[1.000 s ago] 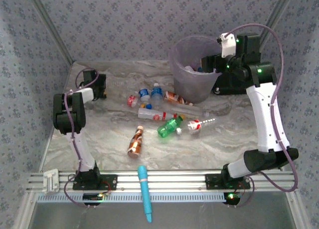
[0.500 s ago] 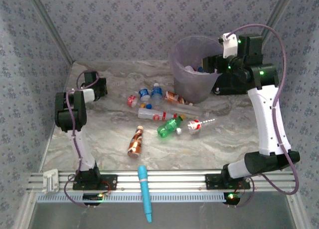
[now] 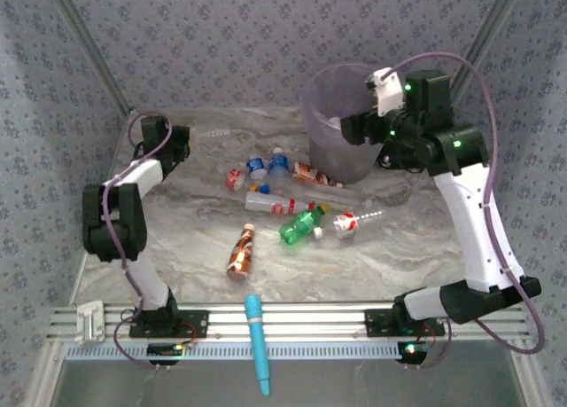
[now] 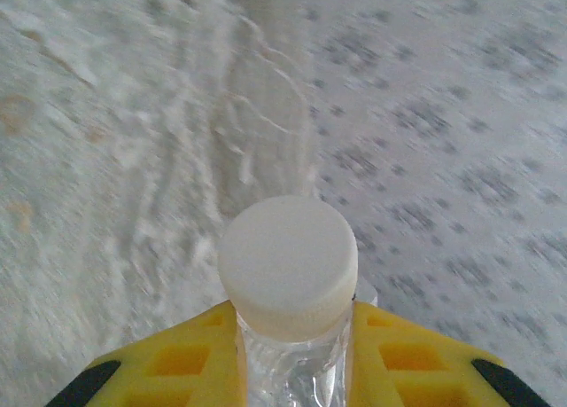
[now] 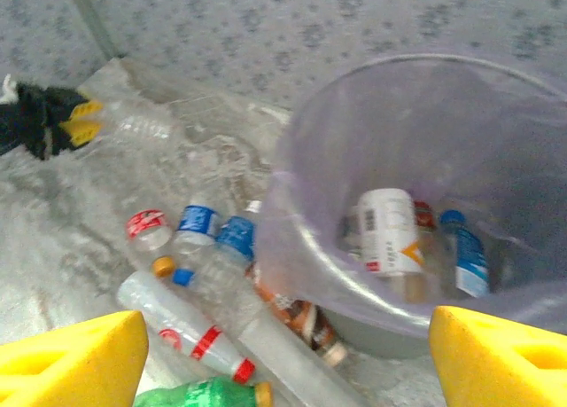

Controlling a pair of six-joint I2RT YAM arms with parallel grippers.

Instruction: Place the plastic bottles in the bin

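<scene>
Walls [image 3: 221,35]: grey-blue fabric with a small repeating floral print, enclosing the cell on three sides.
Worktop [image 3: 390,247]: flat, pale, marble-veined surface with an aluminium rail along its near edge.
Bin [image 3: 332,154]: round, tapered, translucent pale-purple plastic, upright at the far right of the worktop, and much taller than any bottle.
Right pincer [image 3: 353,128]: yellow fingers spread wide and holding nothing, hanging over the bin's open mouth, with the white arm arching up from the right.
Left pincer [image 3: 174,145]: at the far left of the worktop, well apart from the bin, its ribbed yellow fingers pressed on the neck of a clear bottle.
Loose bottles [image 3: 283,190]: lying on their sides between the two arms, with smooth or ridged plastic.
- long clear bottle [image 3: 275,203] with a red label
- green bottle [image 3: 303,223]
- brown bottle [image 3: 240,250]
- two blue-labelled bottles [image 3: 266,166] side by side
- One more lies against the bin's base.
Blue tool [image 3: 257,340]: long, light-blue and pen-shaped, lying across the rail.
Clear bottle [image 4: 288,265]: crinkled clear body with a round matte white cap, jutting out beyond the fingers.
In the bin: a white bottle [image 5: 390,234] with an orange mark and a blue-capped bottle [image 5: 465,256] lie at the bottom, seen through the open mouth.
</scene>
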